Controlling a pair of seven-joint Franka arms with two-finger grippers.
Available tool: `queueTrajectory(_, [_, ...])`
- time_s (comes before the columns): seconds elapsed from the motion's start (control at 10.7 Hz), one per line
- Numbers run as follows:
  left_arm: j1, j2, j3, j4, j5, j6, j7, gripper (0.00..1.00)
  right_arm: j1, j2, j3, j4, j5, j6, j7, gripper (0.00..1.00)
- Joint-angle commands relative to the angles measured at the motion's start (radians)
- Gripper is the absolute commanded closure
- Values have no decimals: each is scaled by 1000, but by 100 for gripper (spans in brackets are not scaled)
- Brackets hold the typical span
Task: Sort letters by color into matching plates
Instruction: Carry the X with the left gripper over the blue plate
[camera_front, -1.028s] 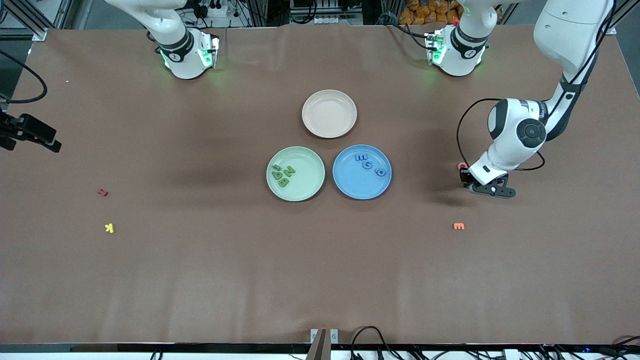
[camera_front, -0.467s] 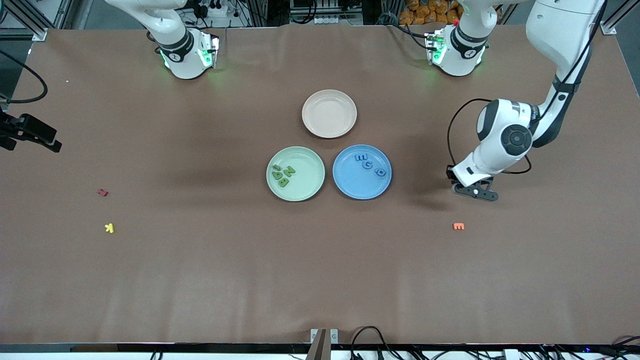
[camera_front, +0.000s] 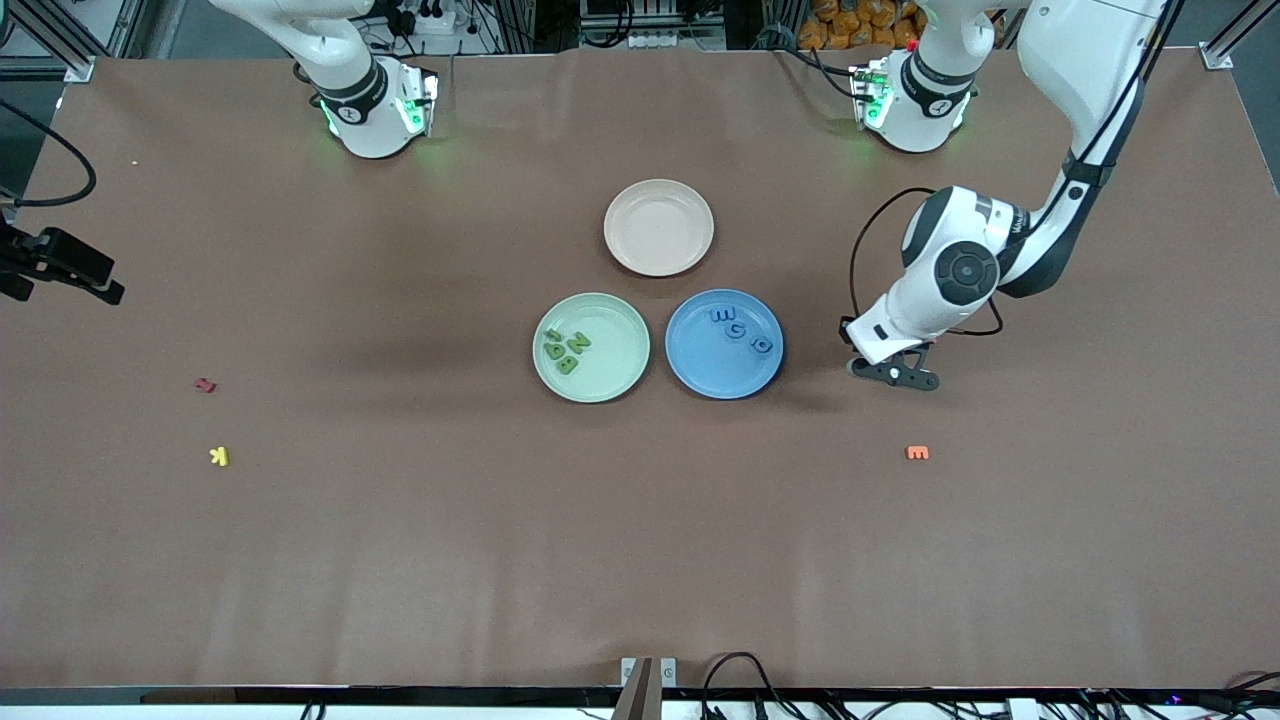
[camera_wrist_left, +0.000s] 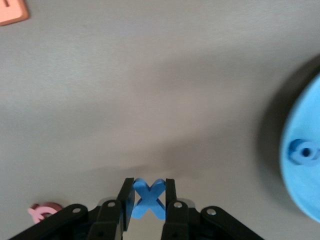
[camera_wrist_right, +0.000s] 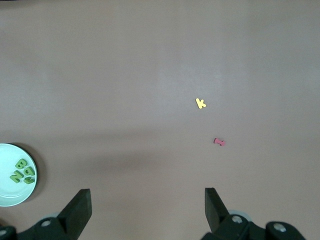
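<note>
Your left gripper (camera_front: 893, 373) is clamped on a small chunky blue X-shaped letter (camera_wrist_left: 148, 198), pinched edgewise between both fingers so it hangs clear for a drop. It hovers over bare brown table (camera_front: 400, 550) just beside the round matte blue plate (camera_front: 724, 372), toward the left arm's end. That plate already holds 3 blue letters (camera_front: 738, 329), so this X looks like the 4th and last.

Beside the blue plate, the pale mint-green plate (camera_front: 614, 375) holds its green letters (camera_front: 564, 349). The beige-pink plate (camera_front: 659, 227), farther from the front camera than the blue plate, is bare.

An orange letter (camera_front: 917, 453), a pink one (camera_wrist_left: 44, 212), a red one (camera_front: 205, 384) and a yellow K (camera_front: 219, 456) lie on the table, matching neither plate.

Your right gripper (camera_wrist_right: 147, 205) waits high, jaws spread wide, holding nothing.
</note>
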Motion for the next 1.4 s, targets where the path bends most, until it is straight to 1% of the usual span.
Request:
queueTrajectory(0.0, [-60,-15,-15,25,-24,-57,-131,100,6,-21,-7,-25,8,8,-3,0])
queueTrajectory(0.37, [-149,-2,-21,55,-27,-57,-260,100,6,-21,-7,-25,8,7,-3,0])
queueTrajectory(0.47, [-179,1,-20,62,-59,-57,-289,100,5,-21,-7,-25,8,8,-3,0])
queueTrajectory(0.56, [-210,10,-17,75,-79,-57,-312,100,6,-21,-7,-25,8,8,-3,0])
queueTrajectory(0.65, [-224,21,-17,94,-81,-57,-341,100,6,-21,-7,-25,8,8,-3,0])
queueTrajectory(0.84, [-284,45,-14,129,-82,-57,-418,100,5,-21,-7,-25,8,8,-3,0])
queueTrajectory(0.93, [-296,60,-14,143,-82,-56,-447,100,6,-21,-7,-25,8,8,-3,0])
queueTrajectory(1.31, [-319,108,-12,204,-81,-57,-454,100,6,-21,-5,-25,8,8,-9,0])
